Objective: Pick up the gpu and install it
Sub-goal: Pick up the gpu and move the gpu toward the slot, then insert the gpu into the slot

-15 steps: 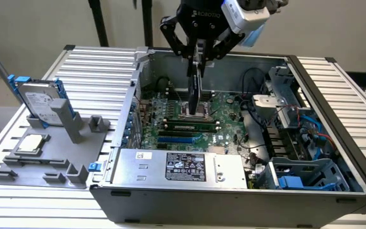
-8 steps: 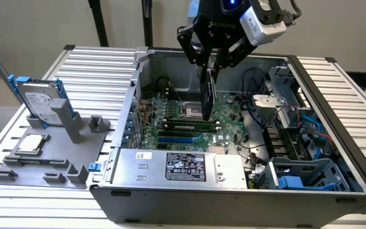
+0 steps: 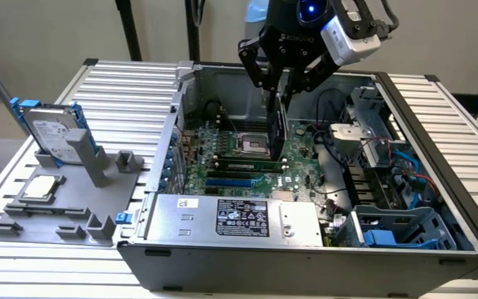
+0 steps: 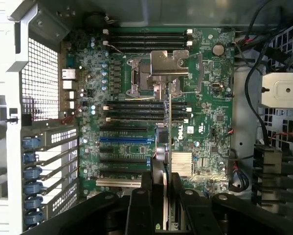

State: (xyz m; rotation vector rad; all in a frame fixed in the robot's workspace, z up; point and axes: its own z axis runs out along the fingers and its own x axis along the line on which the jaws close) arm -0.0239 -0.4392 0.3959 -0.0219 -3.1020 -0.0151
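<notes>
- Near edge, exterior view: ribbed tabletop (image 3: pixel 56 268) carries the open PC case (image 3: pixel 305 265). The power supply (image 3: pixel 239 218) with its label sits in the case's near side.
- Near, exterior view's left: grey fixture (image 3: pixel 65 212) on the tabletop, processor chip (image 3: pixel 40 187) lying flat on it. Hard drive (image 3: pixel 52 134) with blue rails stands upright at its far end.
- Near, exterior view's right: blue-grey drive cage (image 3: pixel 397 227) inside the case.
- Mid: green motherboard (image 3: pixel 239 149) (image 4: pixel 205 122) on the case floor.
- Wrist view looks straight down on the board: CPU socket (image 4: pixel 156 73), black card slots and one blue slot (image 4: pixel 124 139), silver heatsink (image 4: pixel 181 164), blue latches (image 4: pixel 31 171) at the case wall.
- Far, above the board: tool (image 3: pixel 282 87) (image 4: pixel 162 181) pinching the gpu (image 3: pixel 276 128) (image 4: pixel 164 196) by its top edge.
- gpu hangs upright, lower edge just over the socket area in the exterior view. Contact with the board can't be told.
- Wrist view has the gpu edge-on, a thin line running between the fingers (image 4: pixel 141 205) toward the socket.
</notes>
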